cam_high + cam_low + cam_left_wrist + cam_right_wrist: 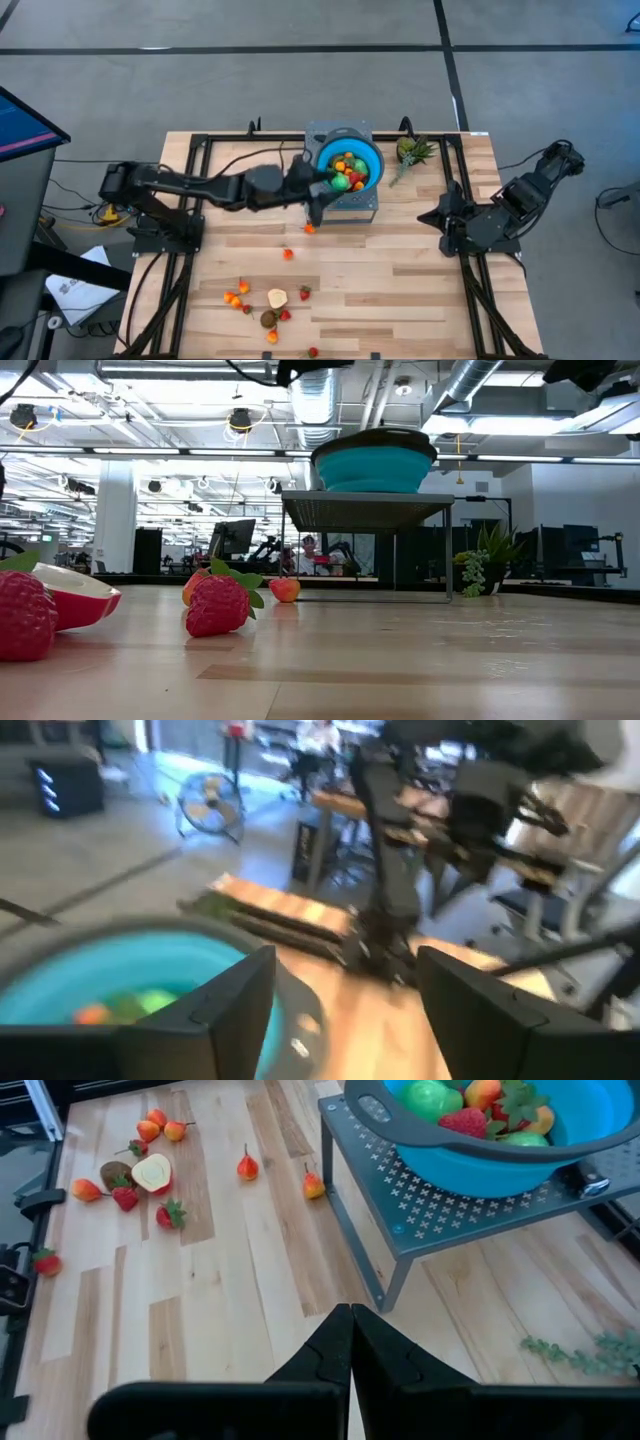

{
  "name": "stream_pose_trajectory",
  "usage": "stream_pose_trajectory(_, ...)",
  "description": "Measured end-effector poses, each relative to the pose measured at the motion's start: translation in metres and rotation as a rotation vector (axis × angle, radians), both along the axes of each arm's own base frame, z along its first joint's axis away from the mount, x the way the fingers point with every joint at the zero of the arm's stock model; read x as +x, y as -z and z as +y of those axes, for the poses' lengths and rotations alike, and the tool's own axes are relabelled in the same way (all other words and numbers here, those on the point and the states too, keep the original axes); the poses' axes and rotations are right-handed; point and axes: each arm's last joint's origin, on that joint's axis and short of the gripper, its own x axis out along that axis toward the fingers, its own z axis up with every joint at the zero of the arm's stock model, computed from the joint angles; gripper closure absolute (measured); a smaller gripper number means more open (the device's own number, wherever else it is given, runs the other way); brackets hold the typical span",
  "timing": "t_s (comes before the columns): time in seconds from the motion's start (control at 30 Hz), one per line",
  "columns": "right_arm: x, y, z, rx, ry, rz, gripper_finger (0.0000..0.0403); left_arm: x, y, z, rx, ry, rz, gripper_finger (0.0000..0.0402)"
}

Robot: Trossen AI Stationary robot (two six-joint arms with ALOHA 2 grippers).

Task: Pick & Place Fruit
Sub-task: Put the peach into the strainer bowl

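A blue bowl (348, 165) holding several small toy fruits (465, 1110) stands on a grey perforated stand (440, 1205) at the table's far middle. More fruits lie loose on the wood: a cluster (265, 305) near the front edge and two orange pieces (309, 228) (288, 254) closer to the stand. My left gripper (345, 960) hovers open at the bowl's near-left rim (322, 188), nothing between its fingers. My right gripper (350, 1312) hangs shut above the table at the right (440, 215), away from the fruit.
A spiky green-leaved potted plant stands right of the stand. Black frame rails (190, 230) run along the table's left and right sides. In the low view a strawberry (215, 605) and a cut red-and-white piece (75, 595) lie close to the front.
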Motion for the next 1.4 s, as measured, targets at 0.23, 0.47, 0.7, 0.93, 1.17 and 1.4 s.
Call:
stream_pose_trajectory(0.23,-0.001,-0.001,-0.001,0.008,-0.007,-0.001,0.0403,-0.010,0.013,-0.051,-0.026,0.094,0.058,0.0208)
stream_pose_trajectory(0.47,-0.001,-0.001,-0.001,-0.011,-0.023,0.004,0.0403,-0.023,0.019,-0.089,0.019,0.050,0.080,0.0252)
stream_pose_trajectory(0.7,-0.003,0.001,0.000,0.013,-0.057,0.042,0.0403,-0.029,0.023,-0.100,0.025,0.036,0.121,0.0282)
stream_pose_trajectory(0.93,-0.003,0.002,0.001,0.047,-0.086,0.073,0.0403,-0.043,0.043,-0.110,-0.108,0.005,0.271,0.0306)
stream_pose_trajectory(1.17,-0.004,0.002,0.001,0.036,-0.085,0.074,0.0403,-0.058,0.063,-0.109,-0.242,-0.053,0.462,0.0333)
stream_pose_trajectory(1.4,-0.004,0.002,0.000,0.035,-0.084,0.074,0.0403,-0.074,0.076,-0.112,-0.400,-0.081,0.648,0.0374)
